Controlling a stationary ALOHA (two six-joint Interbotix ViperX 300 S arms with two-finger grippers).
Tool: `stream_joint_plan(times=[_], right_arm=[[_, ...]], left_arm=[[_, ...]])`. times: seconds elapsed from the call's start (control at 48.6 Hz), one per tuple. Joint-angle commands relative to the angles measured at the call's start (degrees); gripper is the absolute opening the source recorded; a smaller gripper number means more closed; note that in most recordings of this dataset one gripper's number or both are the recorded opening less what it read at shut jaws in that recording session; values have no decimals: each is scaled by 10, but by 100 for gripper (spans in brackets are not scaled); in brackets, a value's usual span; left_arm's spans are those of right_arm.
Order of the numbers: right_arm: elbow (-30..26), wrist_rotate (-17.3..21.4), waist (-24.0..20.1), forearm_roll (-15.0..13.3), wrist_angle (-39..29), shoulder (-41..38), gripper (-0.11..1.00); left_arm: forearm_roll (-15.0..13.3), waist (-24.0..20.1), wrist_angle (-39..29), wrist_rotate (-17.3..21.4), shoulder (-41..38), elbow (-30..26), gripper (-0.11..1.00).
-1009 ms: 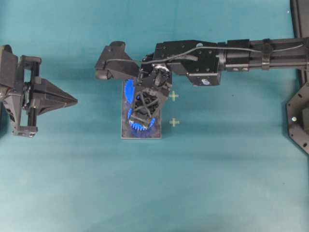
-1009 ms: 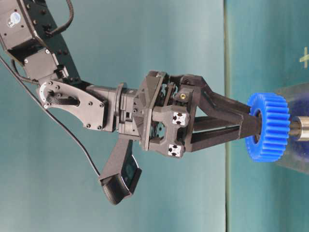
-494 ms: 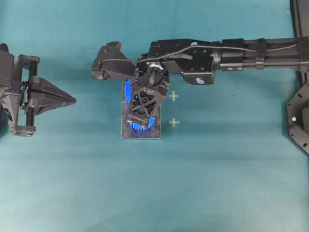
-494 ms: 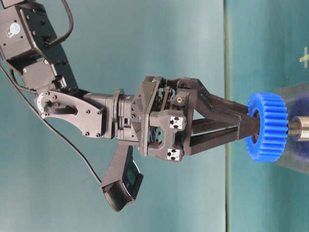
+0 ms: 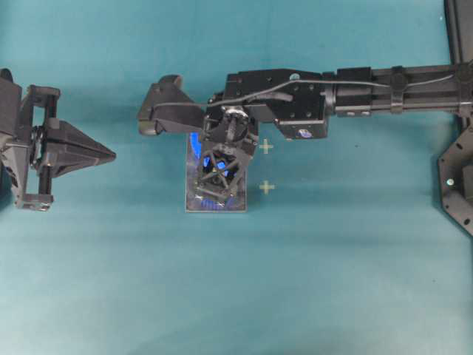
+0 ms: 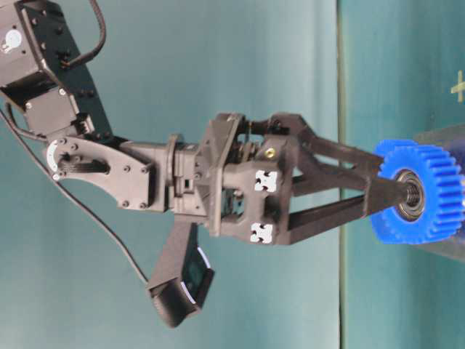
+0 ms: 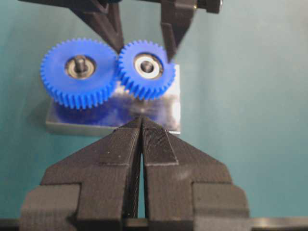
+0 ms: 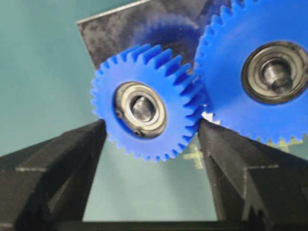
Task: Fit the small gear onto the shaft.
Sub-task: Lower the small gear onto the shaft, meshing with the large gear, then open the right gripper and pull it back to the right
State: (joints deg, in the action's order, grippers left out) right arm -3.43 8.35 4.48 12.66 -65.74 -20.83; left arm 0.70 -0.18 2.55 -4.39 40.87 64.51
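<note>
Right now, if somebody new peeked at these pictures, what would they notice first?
Probably the two bright blue gears sitting side by side on the shiny grey plate, teeth meshed: the small gear and the larger gear. The right gripper hangs over the small one, jaws open on either side of it.

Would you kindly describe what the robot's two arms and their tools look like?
Both arms are matte black. The right tool has long tapering fingers, two white patterned marker squares on its body, a thin black cable along the arm and a blue-and-white sticker. The left tool has wedge-shaped, finely ribbed fingers.
</note>
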Motion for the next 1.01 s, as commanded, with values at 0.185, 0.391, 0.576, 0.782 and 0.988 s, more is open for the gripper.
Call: stream_joint_plan(times=[0.185, 0.391, 0.576, 0.782, 0.988], right_arm=[[50, 40, -13, 2, 26, 107, 78], [201, 112, -11, 3, 160, 238, 77], [379, 174, -44, 54, 396, 279, 72], [517, 220, -125, 141, 785, 251, 68], [538, 311, -166, 122, 931, 178, 67]], left_arm=[[1, 2, 3, -3, 9, -5, 0], [1, 1, 3, -11, 16, -2, 0], [1, 1, 3, -11, 18, -1, 0], [1, 1, 3, -12, 17, -6, 0], [1, 1, 3, -12, 15, -6, 0]])
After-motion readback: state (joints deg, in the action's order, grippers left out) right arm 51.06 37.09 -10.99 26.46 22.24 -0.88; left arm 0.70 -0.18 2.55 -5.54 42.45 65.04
